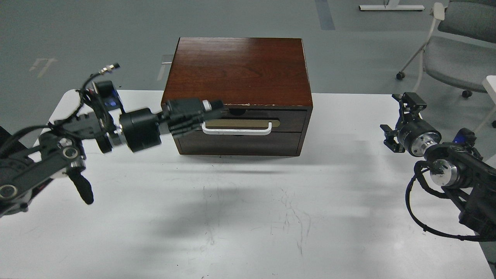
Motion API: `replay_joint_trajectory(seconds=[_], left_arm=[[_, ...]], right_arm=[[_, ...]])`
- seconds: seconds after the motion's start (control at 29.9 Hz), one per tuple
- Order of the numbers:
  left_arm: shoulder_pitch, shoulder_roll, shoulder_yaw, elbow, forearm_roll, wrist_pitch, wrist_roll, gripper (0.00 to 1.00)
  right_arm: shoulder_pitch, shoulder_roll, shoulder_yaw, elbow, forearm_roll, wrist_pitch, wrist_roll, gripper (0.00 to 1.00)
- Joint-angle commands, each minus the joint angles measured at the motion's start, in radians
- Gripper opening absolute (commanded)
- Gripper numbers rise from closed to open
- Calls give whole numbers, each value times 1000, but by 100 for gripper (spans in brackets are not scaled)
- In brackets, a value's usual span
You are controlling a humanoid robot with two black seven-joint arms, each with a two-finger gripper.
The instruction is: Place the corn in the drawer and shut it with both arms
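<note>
My left gripper (217, 107) sweeps above and in front of the drawer (248, 121) handle's left end — opening unclear; my right gripper (399, 116) hangs far right, opening unclear too.

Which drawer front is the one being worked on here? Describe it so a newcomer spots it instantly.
Find the dark brown wooden box at the white table's far middle. The drawer is the upper panel on its front. Unlike the plain lower panel, it carries a white bar handle, with the left gripper above and in front of that handle's left end.
</note>
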Motion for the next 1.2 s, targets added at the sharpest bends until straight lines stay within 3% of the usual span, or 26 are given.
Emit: replay_joint_trajectory(seconds=[0.0,0.07,0.13,0.2,0.33,0.4,0.47,0.5,0.54,0.64,0.67,0.8,0.94,1.17], left_arm=[[-22,-17,-173,127,-54,0,1,70],[-24,-46,-271,276,-98,0,1,87],[-24,-63,-292,348,-129,13,1,97],[-22,-64,-283,422,-173,71,1,97],[-7,-76,-207,541,-216,96,1,98],[4,-77,-191,574,-256,107,8,98],[31,-78,-184,649,-387,98,125,98],[36,-78,-182,663,-426,93,161,98],[45,-78,-182,684,-502,84,235,98],[67,-78,-182,701,-610,76,351,98],[71,-78,-182,701,-630,78,362,98],[71,-92,-181,694,-638,78,359,98],[70,-103,-182,663,-643,44,325,98],[74,-101,-184,566,-646,53,324,98]], right_arm=[[7,-1,0,12,-3,8,14,100],[36,-1,0,15,-5,11,63,100],[47,-1,2,17,-5,11,87,100],[64,0,3,24,-3,12,121,100],[99,18,6,66,-3,14,225,100],[110,35,8,74,-2,15,248,100],[125,77,8,81,-2,15,256,100],[126,86,6,81,0,15,256,100],[128,98,8,81,0,15,255,100],[127,103,6,92,1,15,252,100],[127,103,6,97,1,17,249,100],[127,103,5,97,1,17,241,100],[148,106,6,94,8,32,189,100],[133,104,-3,92,3,23,187,100]])
